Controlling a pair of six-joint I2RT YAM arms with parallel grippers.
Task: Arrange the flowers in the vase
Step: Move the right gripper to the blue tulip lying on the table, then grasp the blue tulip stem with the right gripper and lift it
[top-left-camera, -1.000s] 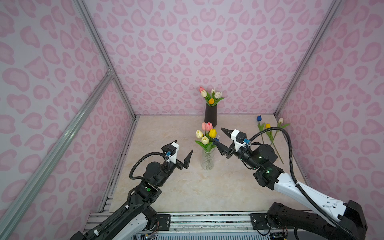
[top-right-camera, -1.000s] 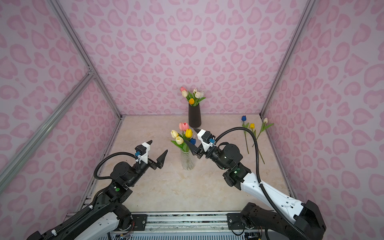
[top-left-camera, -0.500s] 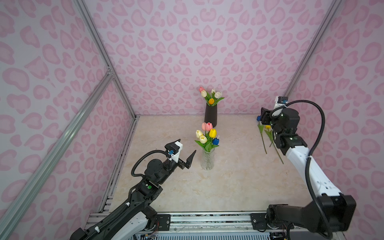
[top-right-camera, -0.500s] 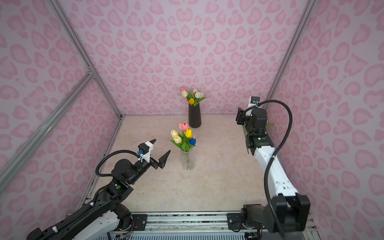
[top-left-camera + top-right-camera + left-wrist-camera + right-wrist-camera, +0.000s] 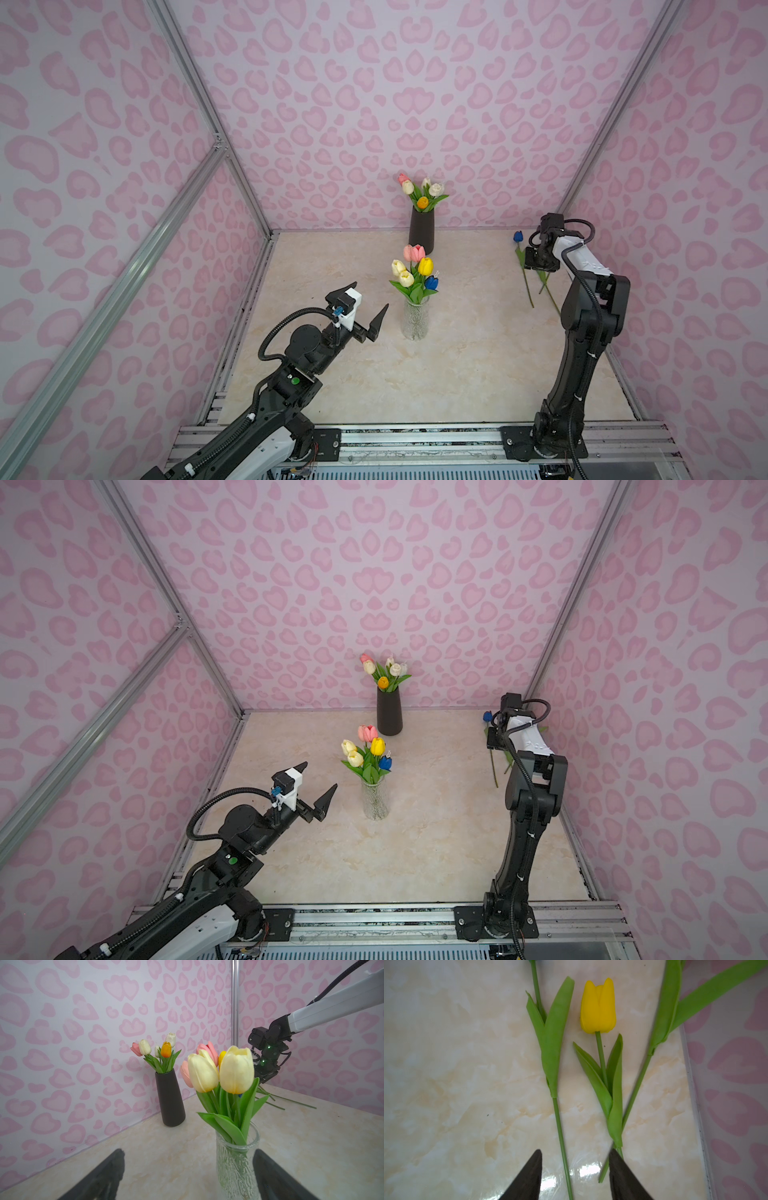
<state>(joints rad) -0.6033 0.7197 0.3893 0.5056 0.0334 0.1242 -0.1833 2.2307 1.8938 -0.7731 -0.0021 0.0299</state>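
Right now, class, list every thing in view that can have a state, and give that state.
glass vase, upright, holding tulips
black vase, upright, holding tulips
yellow tulip, lying flat
blue tulip, lying flat
left pincer, open, empty
right pincer, open, empty

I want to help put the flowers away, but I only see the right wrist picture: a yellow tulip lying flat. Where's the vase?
Observer: A glass vase stands in the middle of the table, holding a bunch of tulips.
Operator: Any other vase?
Observer: Yes, a black vase with its own flowers stands behind it.
Operator: What's the other arm doing?
Observer: The left gripper hovers open near the glass vase, holding nothing.
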